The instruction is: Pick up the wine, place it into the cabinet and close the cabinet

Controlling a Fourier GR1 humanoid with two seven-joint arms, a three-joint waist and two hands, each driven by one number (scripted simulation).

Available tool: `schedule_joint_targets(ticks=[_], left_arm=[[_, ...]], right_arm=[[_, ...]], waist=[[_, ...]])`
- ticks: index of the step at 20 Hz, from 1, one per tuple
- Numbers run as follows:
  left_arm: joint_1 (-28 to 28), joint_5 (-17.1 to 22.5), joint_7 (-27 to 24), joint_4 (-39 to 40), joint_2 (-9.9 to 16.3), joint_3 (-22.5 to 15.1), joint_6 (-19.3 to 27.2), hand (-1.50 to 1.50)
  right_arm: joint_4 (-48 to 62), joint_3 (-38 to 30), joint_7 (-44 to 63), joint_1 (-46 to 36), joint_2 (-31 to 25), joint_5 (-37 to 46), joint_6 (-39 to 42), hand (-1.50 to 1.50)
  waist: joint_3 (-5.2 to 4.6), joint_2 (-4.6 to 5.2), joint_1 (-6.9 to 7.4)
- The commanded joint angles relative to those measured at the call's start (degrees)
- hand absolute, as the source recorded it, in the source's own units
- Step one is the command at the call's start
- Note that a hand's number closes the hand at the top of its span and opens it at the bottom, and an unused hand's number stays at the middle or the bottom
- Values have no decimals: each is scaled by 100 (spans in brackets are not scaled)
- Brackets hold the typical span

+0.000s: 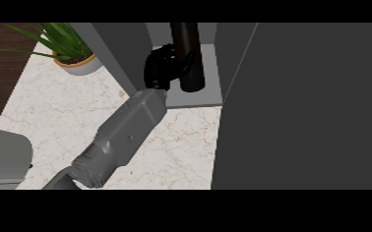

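Observation:
The wine bottle is dark and stands upright on the grey floor of the open cabinet. My left hand reaches into the cabinet from the lower left, and its black fingers curl round the bottle's left side. The grey forearm slants across the counter behind it. The bottle's top runs out of the view's upper edge. My right hand does not show; a grey object sits at the left edge.
The cabinet's dark door stands open and fills the right side. The cabinet's left wall is close beside my hand. A potted green plant stands on the marble counter at the upper left.

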Motion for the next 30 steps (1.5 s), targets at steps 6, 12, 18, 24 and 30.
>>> schedule_joint_targets(ticks=[6,12,18,24,30], left_arm=[[-367,420,-187,462,-4,54,-198,150],[90,577,-295,214,-4,-470,-190,150],[1,830,-229,45,-4,-761,25,150],[120,1387,-609,-395,-4,-866,275,150],[-8,1842,-781,-399,-4,-1008,567,-150]], right_arm=[[455,285,-335,-145,162,219,59,-150],[190,342,-175,-92,84,117,108,-150],[250,429,-280,-122,207,193,36,-150],[340,423,-187,-255,136,100,99,-150],[291,465,-48,-490,213,204,-85,-150]], waist=[[-4,80,-162],[-5,72,-291],[-8,93,-422],[-9,94,-497],[-11,91,-409]])
